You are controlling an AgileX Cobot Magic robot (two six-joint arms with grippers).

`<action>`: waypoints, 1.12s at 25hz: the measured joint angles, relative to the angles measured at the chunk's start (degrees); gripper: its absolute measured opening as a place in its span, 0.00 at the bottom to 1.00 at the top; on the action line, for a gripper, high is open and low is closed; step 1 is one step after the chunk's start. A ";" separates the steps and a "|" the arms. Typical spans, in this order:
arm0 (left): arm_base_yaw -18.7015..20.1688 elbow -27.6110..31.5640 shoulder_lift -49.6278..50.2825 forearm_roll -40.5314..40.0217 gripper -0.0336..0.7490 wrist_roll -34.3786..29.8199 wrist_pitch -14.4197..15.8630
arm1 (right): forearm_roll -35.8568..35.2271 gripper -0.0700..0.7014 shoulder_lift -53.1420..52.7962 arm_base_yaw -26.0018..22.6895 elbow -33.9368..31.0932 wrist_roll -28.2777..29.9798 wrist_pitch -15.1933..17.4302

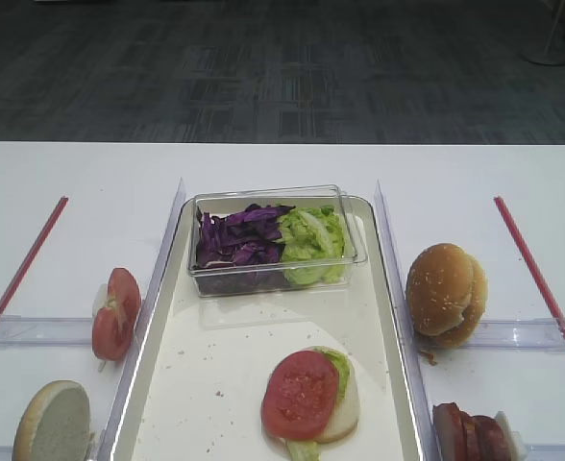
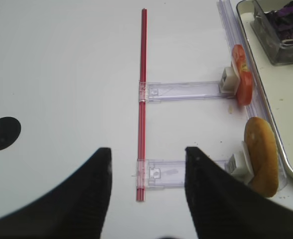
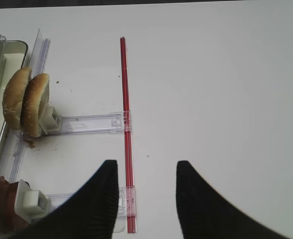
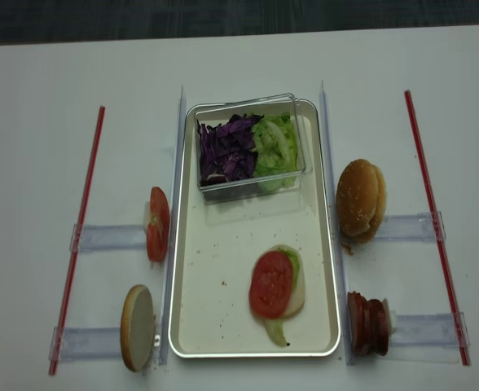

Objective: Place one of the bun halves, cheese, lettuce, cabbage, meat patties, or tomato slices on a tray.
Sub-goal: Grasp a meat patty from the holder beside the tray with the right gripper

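Exterior high, tray (image 1: 167,384), no legible writing

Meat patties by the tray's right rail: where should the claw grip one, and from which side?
Judging by pose: the meat patties stand on edge, stacked face to face against a white stop on the clear holder. Come from above with the right claw, jaws now apart, and pinch the flat faces of the end disc nearest the tray, by its upper rim.

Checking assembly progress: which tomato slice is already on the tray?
The bright red round tomato slice lying flat atop lettuce; the other tomato slice stands on edge outside the tray.
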State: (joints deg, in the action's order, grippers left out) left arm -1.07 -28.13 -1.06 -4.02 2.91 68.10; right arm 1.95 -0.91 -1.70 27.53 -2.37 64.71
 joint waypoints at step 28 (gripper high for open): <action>0.00 0.00 0.00 0.00 0.44 0.00 0.00 | -0.21 0.50 0.00 0.00 0.00 0.10 0.00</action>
State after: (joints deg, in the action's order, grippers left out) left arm -1.07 -28.13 -1.06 -4.02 2.91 68.10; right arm 1.74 -0.91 -1.70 27.53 -2.27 64.71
